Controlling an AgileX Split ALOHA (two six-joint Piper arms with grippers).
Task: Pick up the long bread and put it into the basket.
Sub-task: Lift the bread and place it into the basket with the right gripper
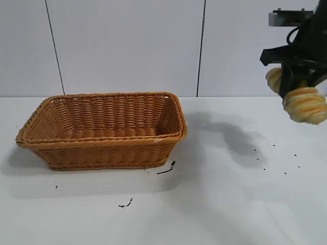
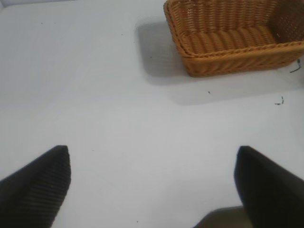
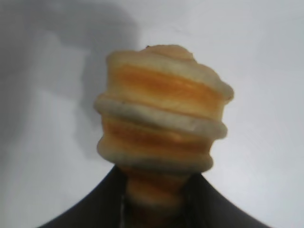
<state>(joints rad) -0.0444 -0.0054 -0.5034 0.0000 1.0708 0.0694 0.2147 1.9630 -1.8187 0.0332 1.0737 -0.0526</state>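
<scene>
While the right gripper (image 1: 295, 81) hangs high above the right edge of the white bench (image 1: 219, 204), its black fingers are pinched on the long bread (image 1: 302, 102), a tan elongated roll with golden-orange crosswise ridged stripes, so the roll is clear of the bench surface with nothing under it but its own soft shadow. From the exterior view one rounded end of the roll juts out below and beside the fingers and the other end shows behind them; the right wrist view looks straight along the loaf (image 3: 164, 116), whose middle sits wedged between the two dark fingers (image 3: 95, 209) (the fingertips themselves are in view there). The basket (image 1: 102, 148), a large rectangular orange-brown woven wicker one with flared sides and a braided rim, rests on the left half of the bench, well apart from the held roll, and its inside shows only bare weave. A few small black scraps (image 1: 167, 168) lie on the bench just off the basket's front right corner, and more dark specks (image 1: 265, 158) are scattered toward the right edge. The left gripper (image 2: 152, 187) is seen only in its own wrist view, its two black fingers (image 2: 40, 183) spread wide over bare bench with nothing between them, the basket (image 2: 228, 52) some way beyond.
</scene>
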